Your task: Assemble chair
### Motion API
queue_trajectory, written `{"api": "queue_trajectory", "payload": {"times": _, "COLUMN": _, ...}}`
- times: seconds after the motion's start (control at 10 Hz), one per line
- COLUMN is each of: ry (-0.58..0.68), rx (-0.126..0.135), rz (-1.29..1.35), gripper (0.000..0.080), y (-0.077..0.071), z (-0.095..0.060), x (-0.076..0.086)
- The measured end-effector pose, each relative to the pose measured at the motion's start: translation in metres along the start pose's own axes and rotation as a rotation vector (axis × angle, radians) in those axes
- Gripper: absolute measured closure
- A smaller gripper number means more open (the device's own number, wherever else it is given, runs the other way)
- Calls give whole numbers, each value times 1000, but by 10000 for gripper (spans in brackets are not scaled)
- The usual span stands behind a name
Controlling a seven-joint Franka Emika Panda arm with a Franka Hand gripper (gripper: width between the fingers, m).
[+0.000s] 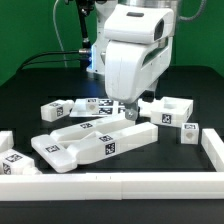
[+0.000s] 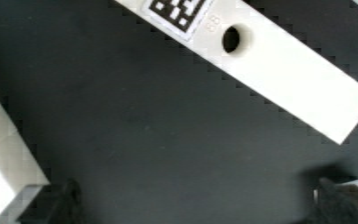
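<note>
Assembly looks barely begun: the chair parts lie loose on the counter [image 1: 30,90], none visibly joined. I count more than six. One big slab [image 1: 75,143] is near, at the exterior view's left, with two long bars running from it. One frame piece [image 1: 165,110] is at the right, plus four small blocks [image 1: 187,135]. The end effector [image 1: 132,108] hangs low mid-scene, its fingers [image 2: 345,195] apart and empty.
</note>
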State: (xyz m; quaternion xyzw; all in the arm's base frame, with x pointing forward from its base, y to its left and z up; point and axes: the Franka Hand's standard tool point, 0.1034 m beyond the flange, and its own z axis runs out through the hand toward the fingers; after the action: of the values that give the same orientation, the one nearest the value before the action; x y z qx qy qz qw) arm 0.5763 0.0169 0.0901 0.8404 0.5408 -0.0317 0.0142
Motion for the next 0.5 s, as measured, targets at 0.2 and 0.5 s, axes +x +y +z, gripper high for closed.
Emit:
{"api": "queue_trajectory", "payload": {"times": 0.2, "ry": -1, "rx": 2, "rz": -15, "gripper": 150, "y": 0, "z": 2, "x": -1}}
{"api": "queue_trajectory", "payload": {"times": 0.5, "ry": -5, "rx": 25, "rz": -404, "gripper": 150, "y": -9, "z": 22, "x": -21}}
